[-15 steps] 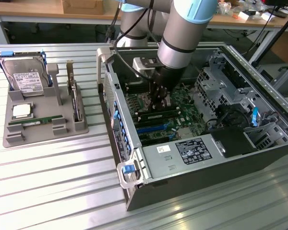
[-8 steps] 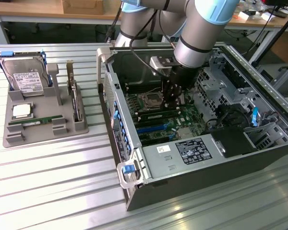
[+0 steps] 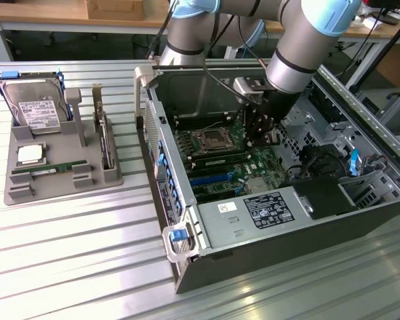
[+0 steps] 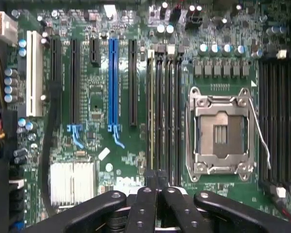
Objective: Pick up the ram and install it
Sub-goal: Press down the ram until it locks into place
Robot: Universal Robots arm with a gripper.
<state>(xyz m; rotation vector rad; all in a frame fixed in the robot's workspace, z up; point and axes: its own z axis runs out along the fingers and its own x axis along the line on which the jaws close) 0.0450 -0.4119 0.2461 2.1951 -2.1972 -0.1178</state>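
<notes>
An open computer case [image 3: 280, 220] takes up the exterior view's right half of a slatted metal bench [image 3: 67, 253], its side panel off and the green motherboard [image 3: 220, 170] laid bare. The robot arm [image 3: 300, 47] reaches down into the case from the bench's far edge. Toward the exterior view's left end of the bench sits a grey parts tray [image 3: 17, 190], well apart from the case, carrying a hard drive [image 3: 33, 107] at its far side and a square silver processor chip [image 3: 30, 155] near its middle.

The gripper [image 3: 257, 137] hangs low over the motherboard, beside the empty processor socket [image 3: 210, 140], with its black fingers [image 4: 145, 204] pressed together and nothing visibly between them. In the wrist view the gripper [image 4: 155, 182] sits right over the row of dark memory slots [image 4: 165, 111]; one slot shows a thin yellow-green edge along its length, and what it is cannot be told.

The ram [image 3: 43, 170], a narrow green strip, lies flat along the tray's near edge, far from the gripper and untouched by it.
</notes>
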